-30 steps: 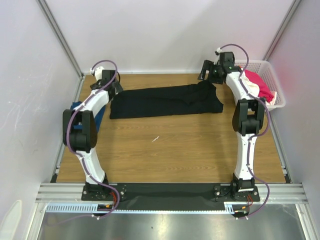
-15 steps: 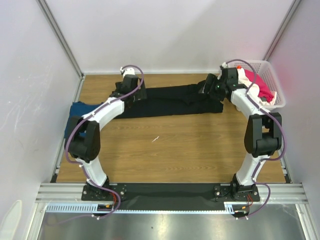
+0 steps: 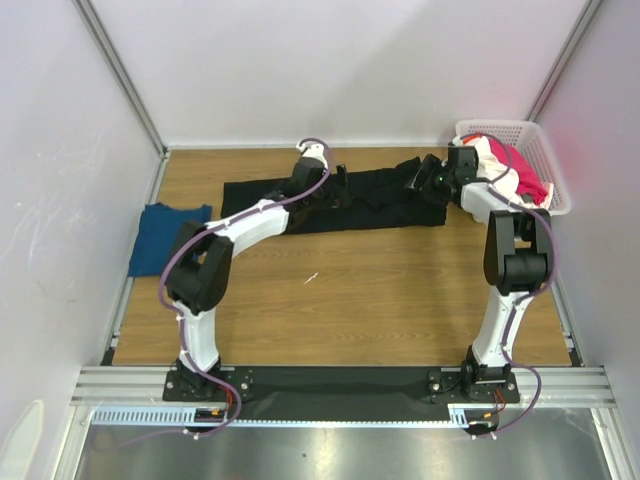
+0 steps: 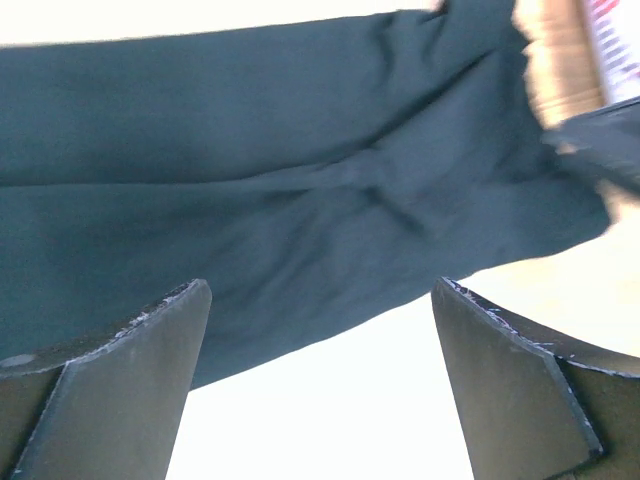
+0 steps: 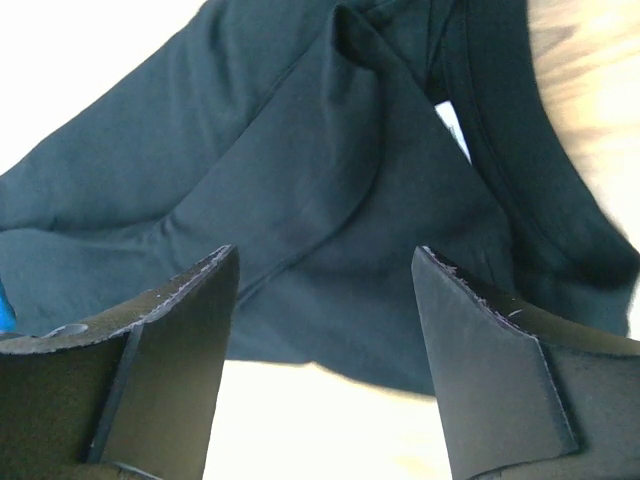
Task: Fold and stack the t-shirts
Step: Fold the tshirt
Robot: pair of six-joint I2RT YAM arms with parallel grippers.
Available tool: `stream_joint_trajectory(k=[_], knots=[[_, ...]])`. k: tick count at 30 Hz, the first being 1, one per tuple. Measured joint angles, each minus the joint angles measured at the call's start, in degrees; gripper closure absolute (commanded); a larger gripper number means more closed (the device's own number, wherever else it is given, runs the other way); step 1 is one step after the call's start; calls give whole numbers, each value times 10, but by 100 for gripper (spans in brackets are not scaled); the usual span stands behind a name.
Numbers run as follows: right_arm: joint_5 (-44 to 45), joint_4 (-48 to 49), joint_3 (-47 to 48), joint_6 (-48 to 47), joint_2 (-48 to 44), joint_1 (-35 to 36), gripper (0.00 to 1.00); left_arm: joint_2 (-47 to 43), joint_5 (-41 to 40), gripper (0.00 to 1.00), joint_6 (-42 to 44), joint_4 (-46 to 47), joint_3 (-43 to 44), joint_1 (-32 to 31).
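Observation:
A black t-shirt (image 3: 270,205) lies as a long folded strip across the back of the table. My left gripper (image 3: 335,188) hovers over its middle, open, with nothing between its fingers (image 4: 130,380); the black t-shirt (image 4: 300,180) fills the upper part of that view. My right gripper (image 3: 418,180) is over the strip's right end, also open and empty, with the black cloth (image 5: 330,170) just beyond its fingertips (image 5: 480,340). A dark blue t-shirt (image 3: 168,238) lies folded at the left edge. White and pink-red t-shirts (image 3: 520,175) sit in the basket.
The white lattice basket (image 3: 545,140) stands at the back right corner against the wall. White walls and metal posts close in the table at the left, back and right. A small pale scrap (image 3: 311,277) lies mid-table.
My left arm swung right from the back left corner to over the black shirt's middle, uncovering the blue shirt. My right gripper dropped toward the shirt's right end.

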Motion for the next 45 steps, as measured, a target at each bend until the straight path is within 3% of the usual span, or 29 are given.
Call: stream_joint_trajectory(k=[8,15,26,33,45], knots=[[-21,32,17,30,64,0,25,73,45,0,-155,37,28,-5],[-40,71,34,56,94,1,25,90,51,0,-228,42,23,-2],[-54,92,68,81,124,9,36,105,49,0,-264,31,12,10],[-69,115,84,108,127,18,36,108,46,1,-272,23,11,17],[-78,108,301,127,238,50,33,108,46,1,-275,24,0,28]])
